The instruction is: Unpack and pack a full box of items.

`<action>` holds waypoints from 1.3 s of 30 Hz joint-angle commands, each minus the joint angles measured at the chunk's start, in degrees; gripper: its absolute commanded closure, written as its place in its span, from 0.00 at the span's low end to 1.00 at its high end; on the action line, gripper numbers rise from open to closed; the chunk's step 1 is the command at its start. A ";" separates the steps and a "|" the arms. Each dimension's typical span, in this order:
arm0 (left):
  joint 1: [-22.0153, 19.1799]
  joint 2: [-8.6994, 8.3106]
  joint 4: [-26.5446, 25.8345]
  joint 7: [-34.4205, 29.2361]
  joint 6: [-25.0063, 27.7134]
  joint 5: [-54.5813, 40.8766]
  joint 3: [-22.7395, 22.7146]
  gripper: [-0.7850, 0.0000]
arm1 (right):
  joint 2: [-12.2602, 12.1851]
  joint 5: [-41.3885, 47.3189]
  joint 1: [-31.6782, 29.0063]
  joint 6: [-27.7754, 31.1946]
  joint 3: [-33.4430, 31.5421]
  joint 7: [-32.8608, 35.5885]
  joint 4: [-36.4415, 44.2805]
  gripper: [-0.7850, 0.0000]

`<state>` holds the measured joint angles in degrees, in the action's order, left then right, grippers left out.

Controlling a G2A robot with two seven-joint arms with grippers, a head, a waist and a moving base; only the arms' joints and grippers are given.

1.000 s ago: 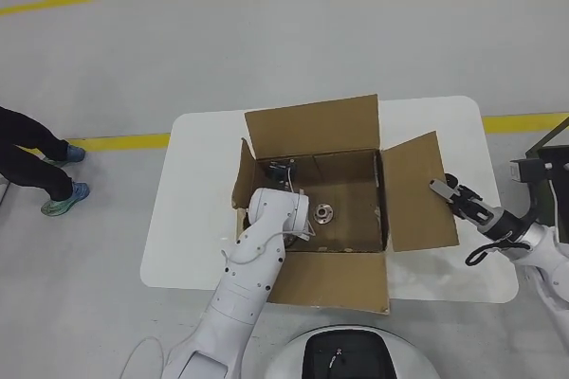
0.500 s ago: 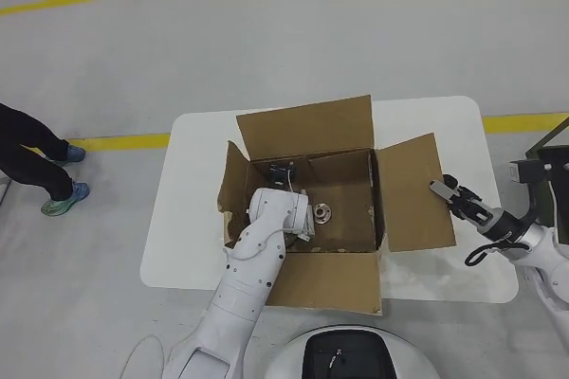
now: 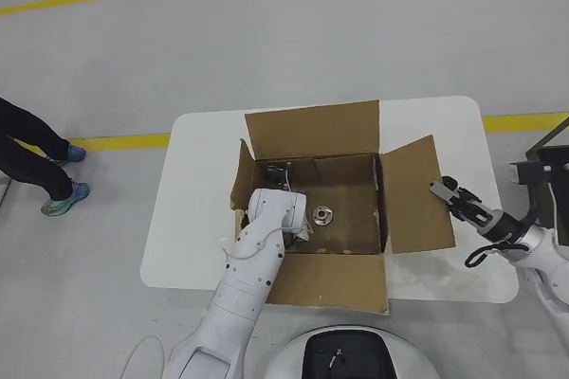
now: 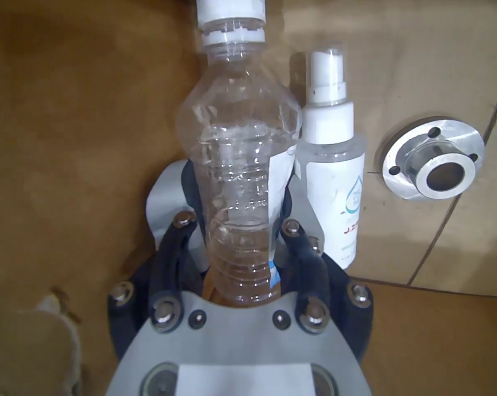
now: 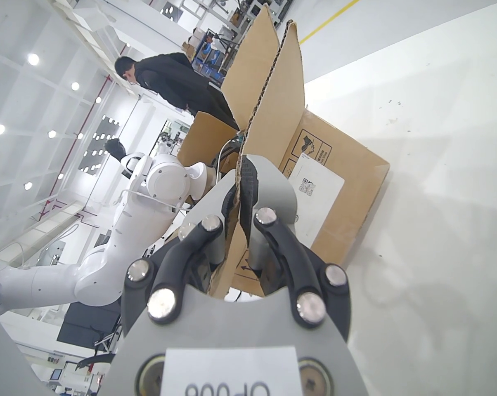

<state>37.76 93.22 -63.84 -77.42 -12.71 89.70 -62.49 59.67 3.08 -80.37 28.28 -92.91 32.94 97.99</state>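
White surface (image 3: 199, 189) carries an open cardboard box (image 3: 313, 133) at the centre of the top view, with its flaps folded out.

Left gripper (image 4: 238, 208) is down inside the box, in its left half. Its jaws are clamped on the lower body of a clear plastic bottle (image 4: 236, 133) with a white cap. The bottle is inside the box, close to an inner wall.

Just beside the bottle is a spray bottle (image 4: 335, 183) with a white pump under a clear cover; contact between the two cannot be confirmed. Near it but apart, a metal flange (image 3: 322, 217) rests on the box floor, about mid-box.

At centre right, the box's right-hand flap (image 3: 417, 194) juts out over the surface. Right gripper (image 5: 248, 191) is at that flap's outer edge, jaws closed on the cardboard.
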 commanded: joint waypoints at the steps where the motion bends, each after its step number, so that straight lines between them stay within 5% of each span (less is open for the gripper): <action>1: 0.28 0.03 -0.94 -0.24 0.19 -0.44 -0.30 1.00 | 0.00 -0.23 0.05 -0.15 0.08 -0.05 -0.17 1.00; 25: 3.67 0.89 -31.98 -10.58 2.49 -12.02 -0.48 1.00 | 0.32 -4.03 3.29 -1.75 2.89 -3.14 -4.62 1.00; 39: 2.63 0.86 -36.18 -10.58 2.73 -14.94 -1.30 1.00 | 0.43 -2.98 3.91 -1.64 3.53 -3.21 -5.55 1.00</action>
<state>40.38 94.08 -100.01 -88.00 -9.97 74.76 -63.80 60.10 0.09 -76.46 26.64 -89.39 29.74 92.44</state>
